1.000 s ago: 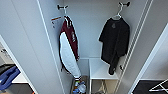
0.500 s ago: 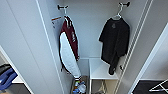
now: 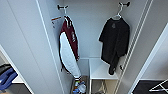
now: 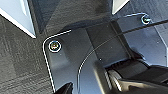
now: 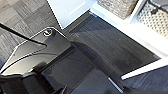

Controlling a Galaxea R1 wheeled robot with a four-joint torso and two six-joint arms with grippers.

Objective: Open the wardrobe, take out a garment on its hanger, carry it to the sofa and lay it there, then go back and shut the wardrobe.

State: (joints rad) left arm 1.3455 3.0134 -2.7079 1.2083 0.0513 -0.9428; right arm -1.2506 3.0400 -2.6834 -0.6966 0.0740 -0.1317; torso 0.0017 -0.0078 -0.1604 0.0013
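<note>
Inside the open wardrobe (image 3: 30, 50), the black garment (image 3: 115, 42) is hung on its hanger (image 3: 119, 13), right of a maroon jacket (image 3: 68, 47); finger positions cannot be told.

Open wardrobe (image 3: 37, 50): garment (image 3: 115, 42) on hanger (image 3: 119, 13); maroon jacket (image 3: 68, 47) alongside, both on pegs.

The wardrobe (image 3: 87, 37) is seen with its doors swung wide, one door panel at the left and one at the right. Inside, a jacket (image 3: 68, 47) is hung from a peg at the left, and the garment (image 3: 115, 42) is hung on its hanger (image 3: 118, 13) from a peg at the right. A shelf (image 3: 100, 71) is set below the garment, against the back wall. Small items (image 3: 79, 87) are piled in a basket beneath the jacket, left of the shelf.
</note>
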